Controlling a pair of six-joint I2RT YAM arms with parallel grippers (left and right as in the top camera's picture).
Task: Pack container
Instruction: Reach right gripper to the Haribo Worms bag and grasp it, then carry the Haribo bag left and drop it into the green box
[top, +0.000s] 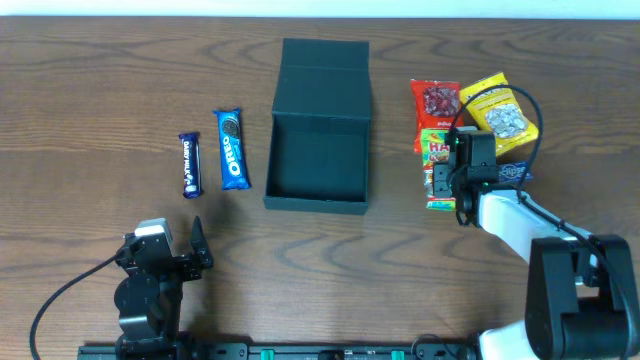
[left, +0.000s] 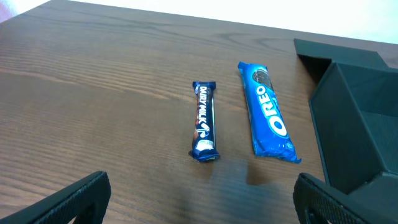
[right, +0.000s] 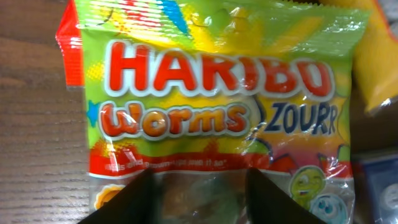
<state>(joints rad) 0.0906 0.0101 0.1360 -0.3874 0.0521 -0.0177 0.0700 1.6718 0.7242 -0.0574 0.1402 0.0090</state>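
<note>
While the left fingers (left: 74, 199) stand wide apart near the front edge of the counter (top: 60, 200), open wood separates them from a Dairy Milk bar (left: 204, 121) and an Oreo packet (left: 267, 112) lying side by side. The container (top: 320, 125) sits mid-counter just right of those, lid folded back toward the far edge, only its dark floor showing. Farther right, the right fingers (right: 134, 202) straddle a Haribo Worms packet (right: 217, 81) narrowly; whether they pinch it I cannot tell.

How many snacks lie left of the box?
2: a Dairy Milk bar at the far left, and an Oreo pack between it and the box. None seem hidden.
</note>
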